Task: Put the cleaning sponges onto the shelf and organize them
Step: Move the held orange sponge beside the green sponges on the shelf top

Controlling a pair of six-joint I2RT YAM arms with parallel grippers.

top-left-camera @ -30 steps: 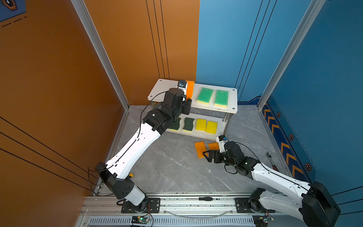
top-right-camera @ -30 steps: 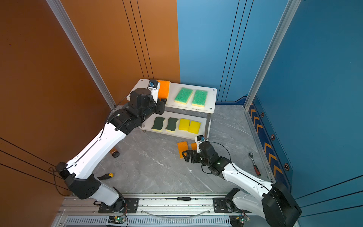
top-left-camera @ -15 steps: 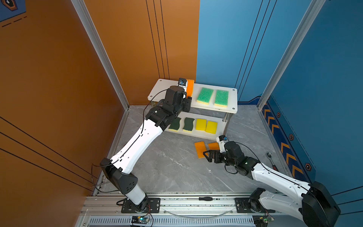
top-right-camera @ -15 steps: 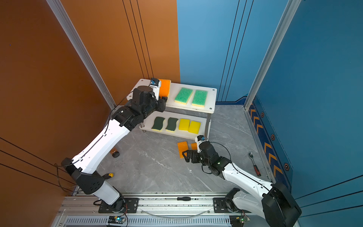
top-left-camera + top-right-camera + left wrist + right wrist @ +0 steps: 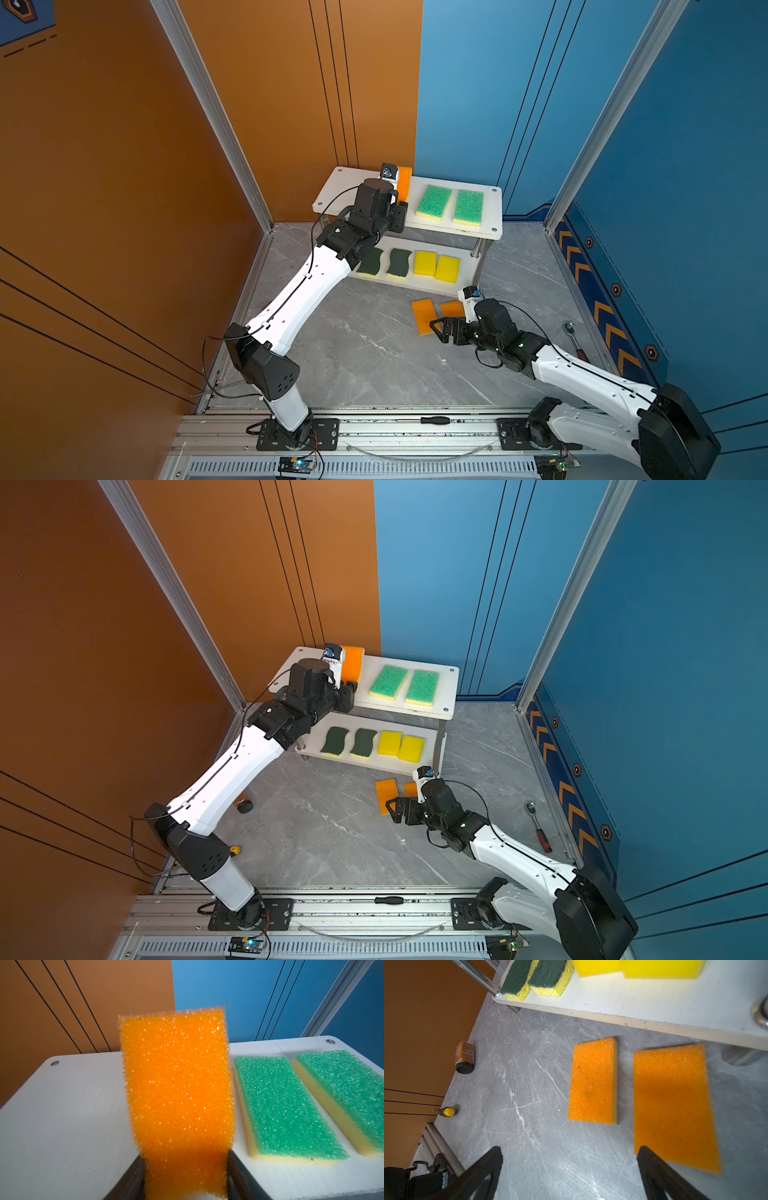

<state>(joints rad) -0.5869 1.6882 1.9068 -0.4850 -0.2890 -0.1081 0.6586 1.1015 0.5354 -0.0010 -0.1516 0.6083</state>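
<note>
Left gripper (image 5: 185,1167) is clamped on an orange sponge (image 5: 176,1084), held upright over the shelf (image 5: 62,1105) left of the green sponges (image 5: 286,1105); right gripper (image 5: 569,1150) is spread wide, empty.

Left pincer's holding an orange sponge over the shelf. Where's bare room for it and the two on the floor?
Top board: bare from the green sponges to its end by the orange wall, apart from the held sponge. Lower board: crowded, dark-green pair and yellow pair in a row; the front strip and right end are bare.
</note>
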